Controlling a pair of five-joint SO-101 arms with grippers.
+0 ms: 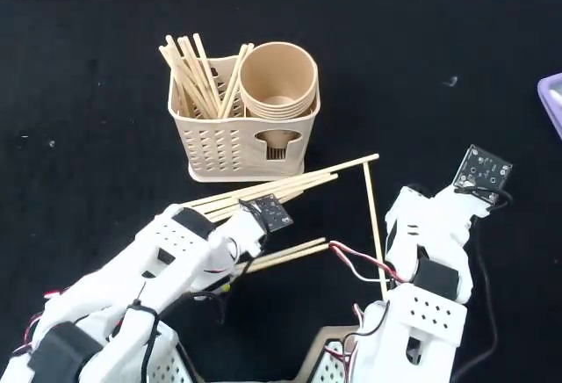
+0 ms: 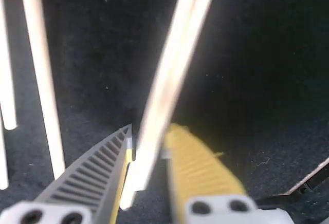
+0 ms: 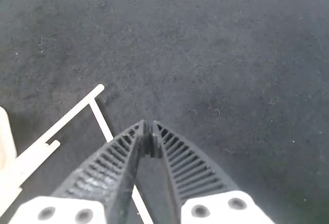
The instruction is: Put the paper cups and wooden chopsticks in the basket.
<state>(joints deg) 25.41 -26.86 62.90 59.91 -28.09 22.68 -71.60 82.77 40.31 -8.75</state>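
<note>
My left tool (image 2: 146, 139) pinches a chopstick pair (image 2: 168, 80) at seven o'clock on the table (image 1: 105, 93). My right tool (image 3: 149, 134) sits pressed together at three. The basket (image 1: 237, 150) at twelve holds paper cups (image 1: 277, 75); loose chopsticks (image 1: 299, 181) lie just beside it.

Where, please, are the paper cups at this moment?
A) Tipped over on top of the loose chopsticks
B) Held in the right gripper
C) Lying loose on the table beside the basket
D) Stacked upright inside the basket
D: the stacked paper cups stand upright inside the basket, in the compartment beside the chopsticks already standing there.
</note>
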